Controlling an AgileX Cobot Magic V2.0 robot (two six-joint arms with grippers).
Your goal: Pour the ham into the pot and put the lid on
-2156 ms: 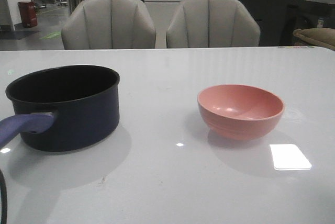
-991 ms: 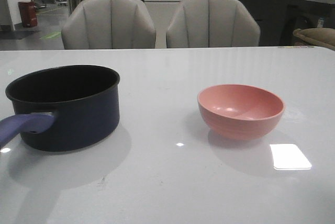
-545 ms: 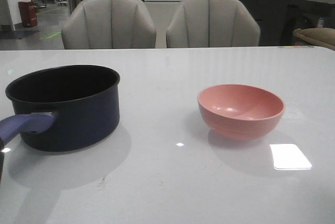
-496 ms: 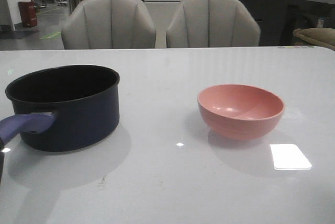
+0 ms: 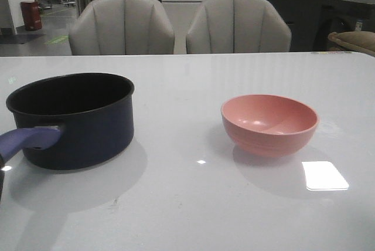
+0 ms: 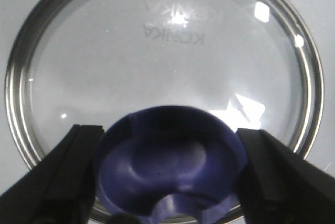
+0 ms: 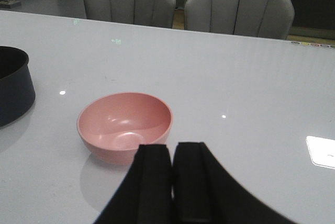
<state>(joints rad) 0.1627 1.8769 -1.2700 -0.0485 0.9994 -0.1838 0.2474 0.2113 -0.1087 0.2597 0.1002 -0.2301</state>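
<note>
Flanking the lid [image 6: 162, 62] knob, the left jaws stand wide; the right jaws are pressed together.

"What sat on that glossy white table [image 5: 234, 204]?"

"A navy saucepan [image 5: 76, 122] at the left, a pink bowl [image 5: 269, 125] well apart to its right, and a glass lid [image 6: 162, 72] lying flat."

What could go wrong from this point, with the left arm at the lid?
1. The left gripper straddles the lid's blue knob; whether the fingers already touch it is unclear, so it might slip when lifted.
2. The pink bowl looks empty and the pot's inside is too dark to check, so covering may come before any ham is confirmed.
</note>
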